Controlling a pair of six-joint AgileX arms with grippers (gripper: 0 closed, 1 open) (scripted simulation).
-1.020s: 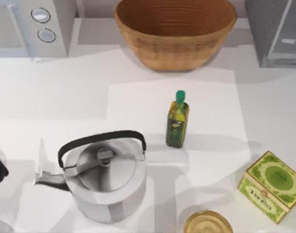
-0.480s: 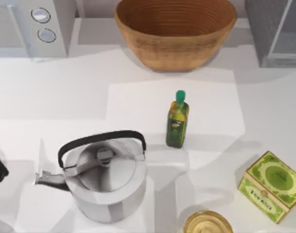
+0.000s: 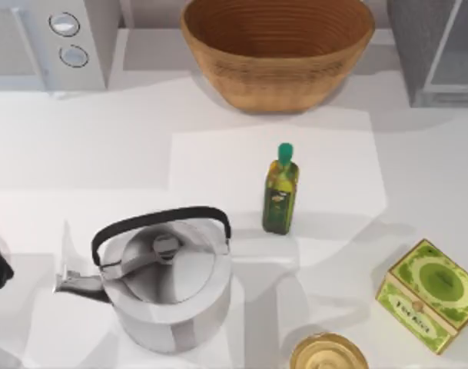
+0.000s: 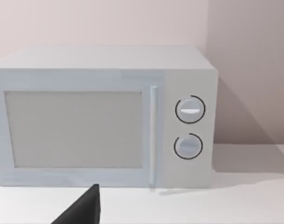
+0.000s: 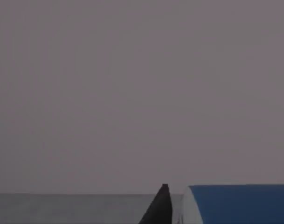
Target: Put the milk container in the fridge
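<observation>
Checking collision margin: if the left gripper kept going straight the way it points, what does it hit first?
Most likely the white microwave with two round knobs: the left wrist view faces its front squarely, one dark fingertip low in frame. Depth is unclear.

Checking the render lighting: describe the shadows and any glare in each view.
Top view: soft grey shadows lie across the table beside the kettle and oil bottle; no glare. Left wrist view: the microwave casts a faint shadow. Right wrist view: flat grey, shadowless, above the milk container.
</observation>
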